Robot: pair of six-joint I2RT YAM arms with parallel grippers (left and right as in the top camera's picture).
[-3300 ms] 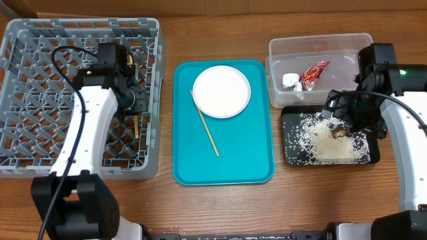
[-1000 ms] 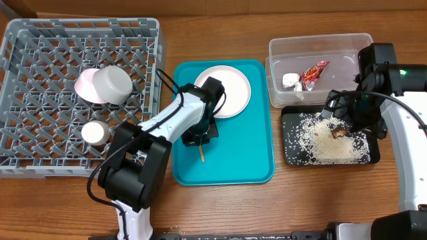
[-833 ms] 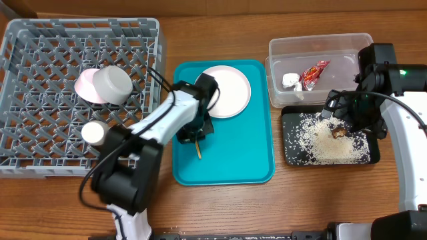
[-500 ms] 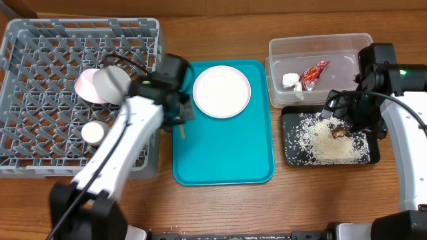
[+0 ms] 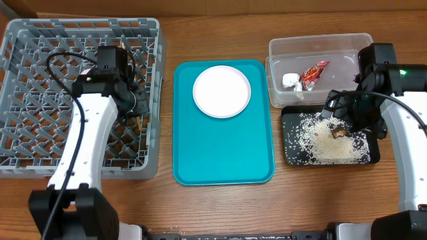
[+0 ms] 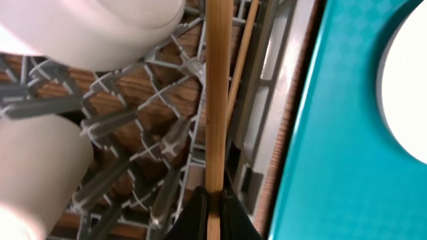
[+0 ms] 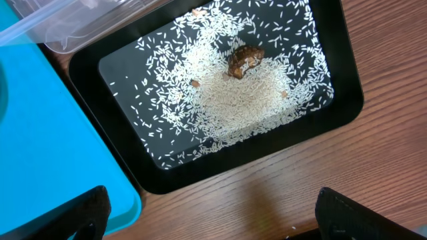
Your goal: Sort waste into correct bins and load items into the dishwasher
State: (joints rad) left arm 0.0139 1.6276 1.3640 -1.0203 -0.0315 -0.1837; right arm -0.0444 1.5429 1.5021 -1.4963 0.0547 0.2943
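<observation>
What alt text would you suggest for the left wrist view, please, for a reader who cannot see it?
The left fingers pinch a wooden chopstick that runs straight up the picture over the grey dish rack, with a second chopstick slanting beside it. Pale dishes sit in the rack at left; a teal tray with part of a white plate fills the right.

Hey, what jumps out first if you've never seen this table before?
The bright teal tray at center, with a round white plate at its far end. To its right, pale rice grains are scattered across a black tray, and at the left the left hand pinches a wooden chopstick over the grey dish rack.
</observation>
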